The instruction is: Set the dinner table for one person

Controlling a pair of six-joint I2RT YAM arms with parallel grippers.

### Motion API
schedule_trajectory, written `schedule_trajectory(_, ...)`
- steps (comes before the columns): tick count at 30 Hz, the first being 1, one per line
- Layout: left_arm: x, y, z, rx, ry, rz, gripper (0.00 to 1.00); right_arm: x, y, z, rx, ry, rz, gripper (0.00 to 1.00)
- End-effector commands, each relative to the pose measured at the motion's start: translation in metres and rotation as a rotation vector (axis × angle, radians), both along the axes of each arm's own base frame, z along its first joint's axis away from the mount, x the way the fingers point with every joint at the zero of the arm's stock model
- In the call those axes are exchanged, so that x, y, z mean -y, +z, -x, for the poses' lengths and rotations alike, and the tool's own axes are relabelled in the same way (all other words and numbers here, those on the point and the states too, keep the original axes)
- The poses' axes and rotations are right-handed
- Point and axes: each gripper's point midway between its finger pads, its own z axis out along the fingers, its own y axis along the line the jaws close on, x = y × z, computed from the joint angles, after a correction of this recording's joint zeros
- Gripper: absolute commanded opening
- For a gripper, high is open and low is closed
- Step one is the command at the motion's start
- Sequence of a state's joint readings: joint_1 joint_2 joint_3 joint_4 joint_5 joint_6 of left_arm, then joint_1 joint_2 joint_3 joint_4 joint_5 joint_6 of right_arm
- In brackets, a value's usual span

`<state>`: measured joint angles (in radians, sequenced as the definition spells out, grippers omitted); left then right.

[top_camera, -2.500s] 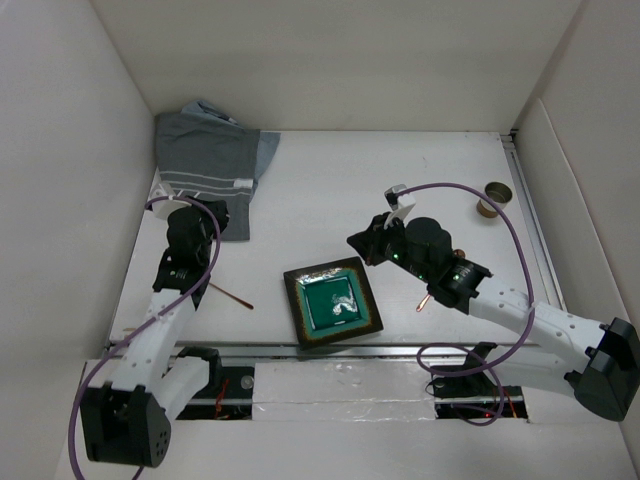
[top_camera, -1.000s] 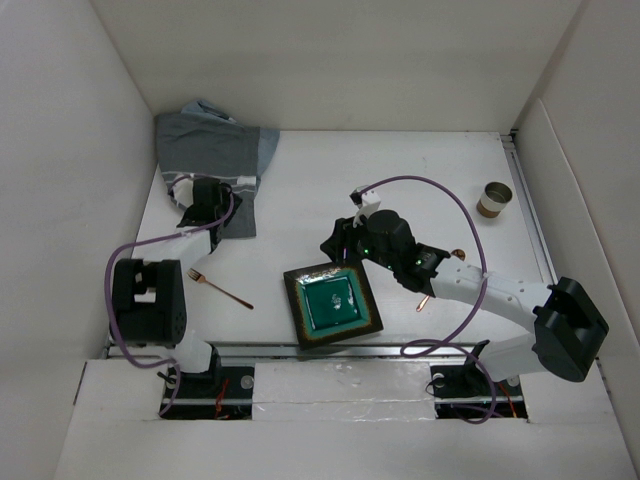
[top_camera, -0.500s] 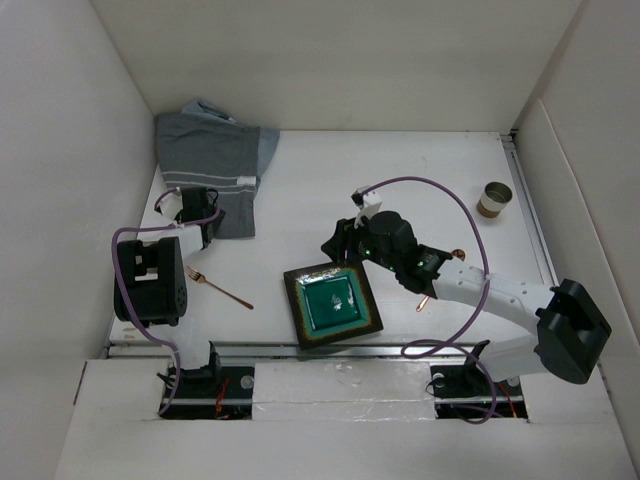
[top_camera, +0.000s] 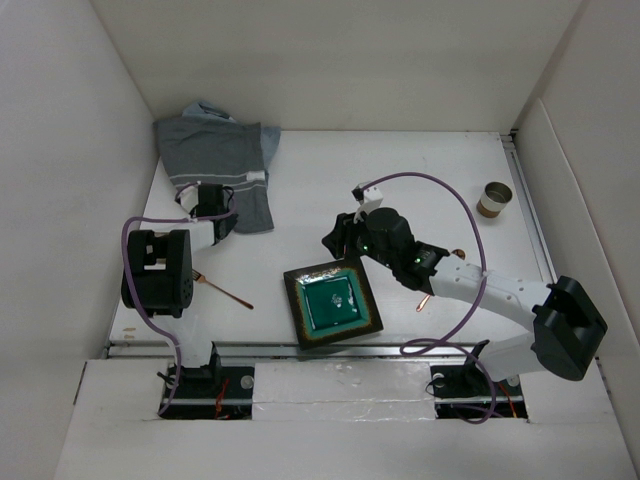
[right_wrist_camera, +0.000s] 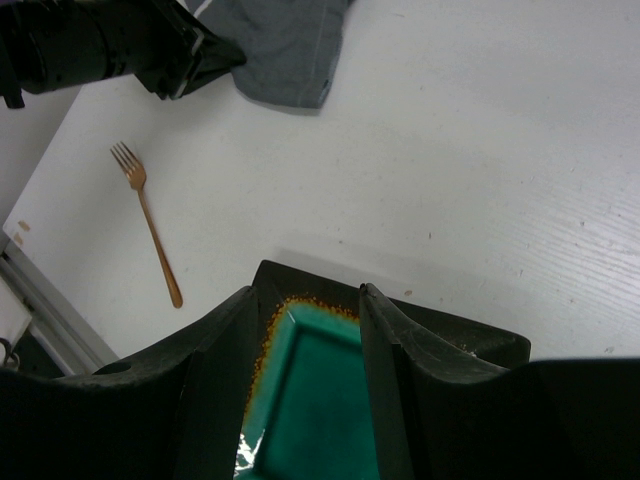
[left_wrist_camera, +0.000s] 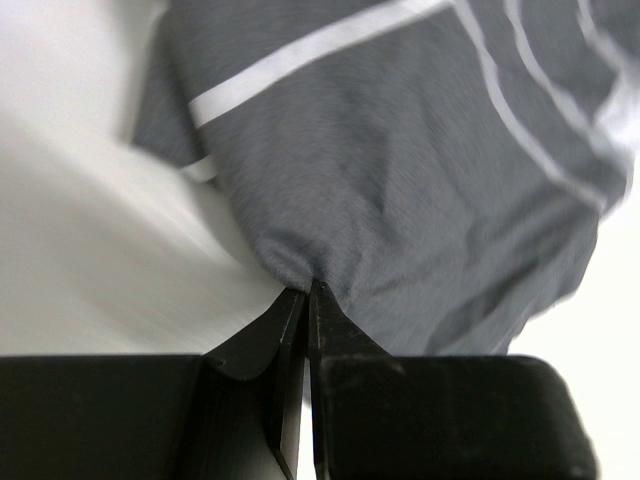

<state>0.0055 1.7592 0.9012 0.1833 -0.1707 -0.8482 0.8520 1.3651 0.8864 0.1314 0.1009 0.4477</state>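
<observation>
Bench (top_camera: 400,180) fills the view, white and flat; at its far left the left claw (left_wrist_camera: 307,290) pinches a fold of the grey cloth mat (left_wrist_camera: 400,180), likely to drag it nearer; the right claw (right_wrist_camera: 307,295) stands spread over a corner of the green plate (top_camera: 335,305).

grey cloth (top_camera: 215,150), fork (top_camera: 222,289), green plate (top_camera: 333,302), cup (top_camera: 494,198)

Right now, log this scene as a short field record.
left gripper: shut, pinching the edge of the grey striped cloth
right gripper: open, in the air above the far edge of the green plate
fork: flat on the dinner table, left of the plate
cup: far right, apart from the rest
</observation>
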Motion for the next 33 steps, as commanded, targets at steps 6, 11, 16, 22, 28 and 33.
schedule_trajectory(6, 0.124, 0.031, -0.016, 0.081, -0.34, 0.024, 0.0, 0.025, 0.006, -0.06, 0.006, -0.189, 0.017, 0.49)
schedule_trajectory(11, 0.177, 0.034, -0.023, 0.089, -0.497, 0.023, 0.0, 0.062, -0.012, -0.088, -0.028, -0.284, 0.03, 0.51)
schedule_trajectory(16, 0.175, 0.029, -0.02, 0.079, -0.474, -0.021, 0.24, 0.072, -0.043, -0.122, -0.113, -0.33, 0.019, 0.55)
schedule_trajectory(22, 0.154, 0.061, -0.003, 0.168, -0.41, -0.06, 0.49, 0.035, -0.077, -0.152, -0.22, -0.278, -0.034, 0.56)
schedule_trajectory(28, 0.133, 0.081, 0.028, 0.279, -0.318, -0.031, 0.43, 0.014, -0.101, -0.175, -0.309, -0.349, -0.115, 0.55)
schedule_trajectory(33, 0.122, 0.075, 0.045, 0.308, -0.264, -0.009, 0.41, 0.0, -0.111, -0.192, -0.352, -0.443, -0.161, 0.53)
